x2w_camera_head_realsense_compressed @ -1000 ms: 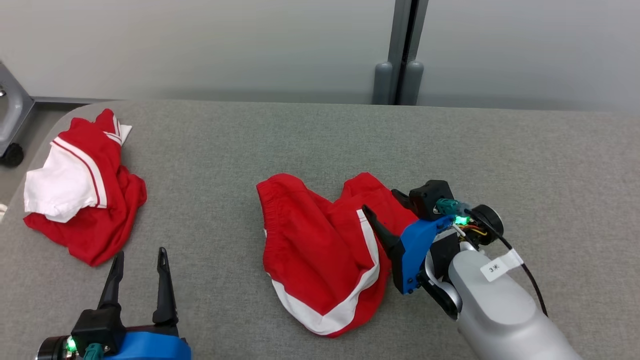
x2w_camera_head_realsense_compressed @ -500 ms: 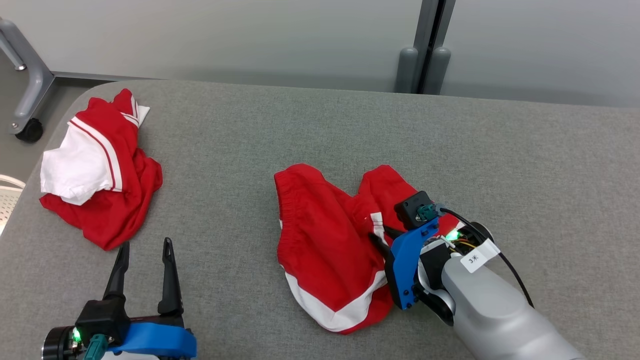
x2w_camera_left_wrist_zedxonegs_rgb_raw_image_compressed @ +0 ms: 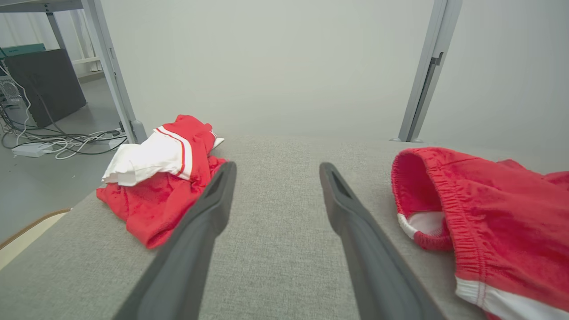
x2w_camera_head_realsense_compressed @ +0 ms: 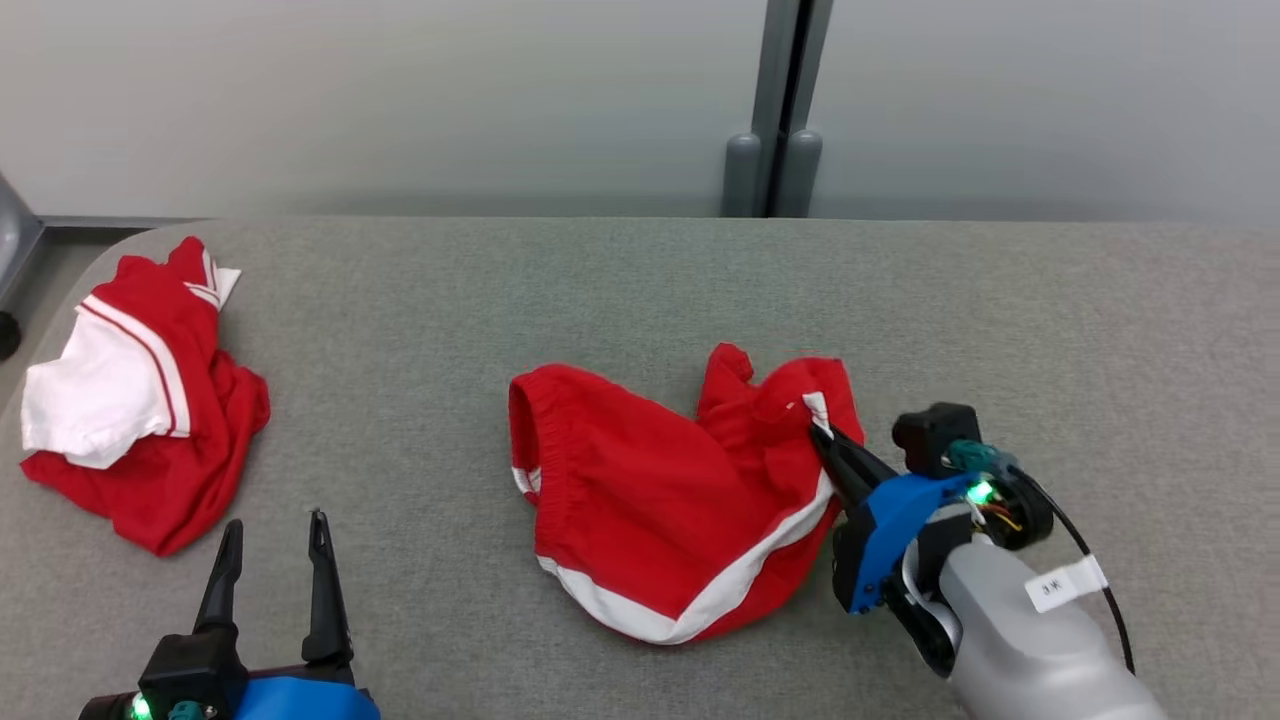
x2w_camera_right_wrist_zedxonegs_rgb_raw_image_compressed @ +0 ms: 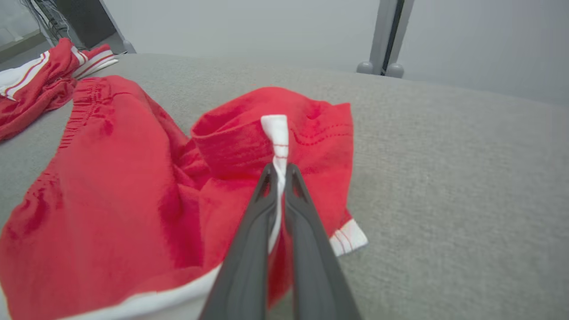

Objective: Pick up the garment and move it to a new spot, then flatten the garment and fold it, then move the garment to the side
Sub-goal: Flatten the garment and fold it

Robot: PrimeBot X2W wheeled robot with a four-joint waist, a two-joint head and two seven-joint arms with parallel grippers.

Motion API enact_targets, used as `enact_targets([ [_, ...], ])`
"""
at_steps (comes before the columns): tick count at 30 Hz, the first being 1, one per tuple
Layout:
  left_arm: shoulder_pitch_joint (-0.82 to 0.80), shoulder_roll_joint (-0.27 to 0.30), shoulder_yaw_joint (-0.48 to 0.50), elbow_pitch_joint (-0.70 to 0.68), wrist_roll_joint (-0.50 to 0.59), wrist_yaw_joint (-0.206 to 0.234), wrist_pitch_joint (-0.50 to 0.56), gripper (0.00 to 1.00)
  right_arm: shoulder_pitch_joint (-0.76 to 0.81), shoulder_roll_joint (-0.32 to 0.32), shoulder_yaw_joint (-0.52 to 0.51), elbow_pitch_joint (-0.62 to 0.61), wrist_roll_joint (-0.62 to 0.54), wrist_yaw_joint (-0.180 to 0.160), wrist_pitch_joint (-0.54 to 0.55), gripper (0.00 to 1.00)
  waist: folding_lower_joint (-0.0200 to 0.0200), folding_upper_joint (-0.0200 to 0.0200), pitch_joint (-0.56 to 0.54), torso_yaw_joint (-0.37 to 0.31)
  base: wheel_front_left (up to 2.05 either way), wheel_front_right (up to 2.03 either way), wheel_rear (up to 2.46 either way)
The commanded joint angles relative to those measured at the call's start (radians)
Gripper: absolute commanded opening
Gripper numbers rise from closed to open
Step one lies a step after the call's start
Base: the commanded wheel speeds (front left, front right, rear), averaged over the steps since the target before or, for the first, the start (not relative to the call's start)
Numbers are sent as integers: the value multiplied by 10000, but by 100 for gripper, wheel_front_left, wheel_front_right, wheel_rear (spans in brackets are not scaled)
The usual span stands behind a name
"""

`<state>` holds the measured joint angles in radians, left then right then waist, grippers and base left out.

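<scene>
Here the right hand is clamped on the white trim of the red shorts, which lie mid-way across the table. The left hand hovers near the front edge, fingers apart; a second garment lies crumpled far left.

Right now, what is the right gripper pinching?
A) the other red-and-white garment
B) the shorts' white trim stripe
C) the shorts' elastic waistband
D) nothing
B: the right gripper is shut on the white trim stripe of the red shorts, which bunches up between its fingers.
</scene>
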<state>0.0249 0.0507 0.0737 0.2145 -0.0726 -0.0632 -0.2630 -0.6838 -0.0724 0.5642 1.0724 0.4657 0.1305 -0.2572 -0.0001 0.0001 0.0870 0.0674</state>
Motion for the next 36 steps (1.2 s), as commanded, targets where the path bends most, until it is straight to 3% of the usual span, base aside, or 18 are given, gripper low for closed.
enact_targets([
  [1,141,-9,-1,-54,-53,7,-26,100,505,-143,-349,-270,103,5,-82,0,1,-1,-173,-256,0,0,0],
  [6,270,-6,33,-104,-47,55,-26,100,1930,-563,-1595,-1838,74,3,-87,0,1,-1,-248,-565,0,0,0],
  [7,298,-6,51,-121,-50,46,-26,100,2766,-662,-2324,-2639,-113,3,-90,0,1,-1,-258,-701,0,0,0],
  [13,318,-5,89,-128,-80,0,-26,100,5022,-245,-3949,-4370,-455,5,-87,0,1,-1,-218,-1085,0,0,0],
  [14,306,-3,64,-109,-69,-27,-26,100,5173,-209,-4098,-4524,-593,5,-89,34,1,-1,-202,-1134,0,0,0],
  [15,284,-6,52,-96,-62,-37,-26,100,5294,-159,-4233,-4734,-763,5,-92,88,1,-1,-195,-1176,0,0,0],
  [16,284,-6,52,-96,-62,-37,-26,100,5294,-159,-4233,-4734,-763,5,-92,88,1,-1,-195,-1176,0,0,0],
  [17,257,-5,59,-87,-55,-46,-26,100,5570,-59,-4521,-5110,-1147,5,-91,100,1,-1,-192,-1247,0,0,0],
  [28,262,-6,131,-49,93,-138,-26,100,6406,216,-5816,-8108,-2319,5,-87,100,1,-1,-362,-1330,0,0,0],
  [32,282,-6,154,-76,114,-164,-26,100,6707,216,-5674,-9164,-2229,5,-89,100,1,-1,-384,-1278,0,0,0],
  [36,265,-6,187,-62,185,-221,-26,100,6956,214,-5345,-9466,-2250,5,-88,100,1,-1,-357,-1236,0,0,0],
])
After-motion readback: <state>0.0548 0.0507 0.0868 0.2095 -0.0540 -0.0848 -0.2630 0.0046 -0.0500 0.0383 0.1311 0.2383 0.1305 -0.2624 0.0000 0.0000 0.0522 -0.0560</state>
